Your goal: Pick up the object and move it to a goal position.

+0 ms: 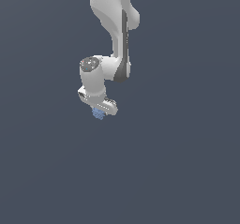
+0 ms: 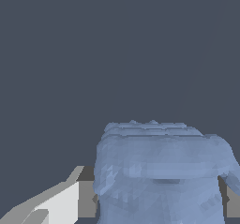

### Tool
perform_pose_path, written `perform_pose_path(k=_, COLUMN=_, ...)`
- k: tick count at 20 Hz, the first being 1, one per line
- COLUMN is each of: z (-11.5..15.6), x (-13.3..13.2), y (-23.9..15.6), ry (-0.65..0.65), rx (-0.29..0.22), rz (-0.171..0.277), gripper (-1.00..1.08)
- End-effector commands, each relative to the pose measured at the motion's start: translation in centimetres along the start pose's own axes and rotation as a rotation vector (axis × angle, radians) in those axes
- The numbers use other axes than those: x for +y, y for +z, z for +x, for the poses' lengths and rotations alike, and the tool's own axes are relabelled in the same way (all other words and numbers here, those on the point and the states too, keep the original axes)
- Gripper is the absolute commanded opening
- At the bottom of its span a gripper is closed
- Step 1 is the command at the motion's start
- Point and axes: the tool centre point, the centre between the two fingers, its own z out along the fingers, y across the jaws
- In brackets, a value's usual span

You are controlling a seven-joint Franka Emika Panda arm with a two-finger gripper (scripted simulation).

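The object is a tiny light-blue bumpy lump sitting right under the white gripper in the exterior view, partly hidden by the hand. In the wrist view the object fills the space between the two grey finger pads, which press against both its sides. The gripper is shut on the object. Whether it rests on the floor or hangs above it cannot be told.
The white arm comes down from the top of the exterior view. All around is a plain dark grey-blue surface with no other objects and no visible goal marker.
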Motion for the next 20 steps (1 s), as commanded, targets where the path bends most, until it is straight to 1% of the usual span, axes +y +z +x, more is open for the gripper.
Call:
perform_pose_path(k=1, z=1.8, x=1.6, y=-1.2, ry=0.000, rx=0.000, rz=0.000, gripper=-1.00)
perform_pose_path(k=6, z=5.5, x=4.6, y=-3.5, ry=0.000, rx=0.000, rz=0.000, gripper=-1.00)
perform_pose_path(k=10, z=7.8, x=6.3, y=-4.8, ry=0.000, rx=0.000, rz=0.000, gripper=-1.00)
perform_pose_path(k=15, z=9.6, x=7.6, y=-5.8, ry=0.000, rx=0.000, rz=-0.001, gripper=-1.00)
perform_pose_path(k=20, z=10.4, x=8.1, y=-6.2, ry=0.000, rx=0.000, rz=-0.001, gripper=-1.00)
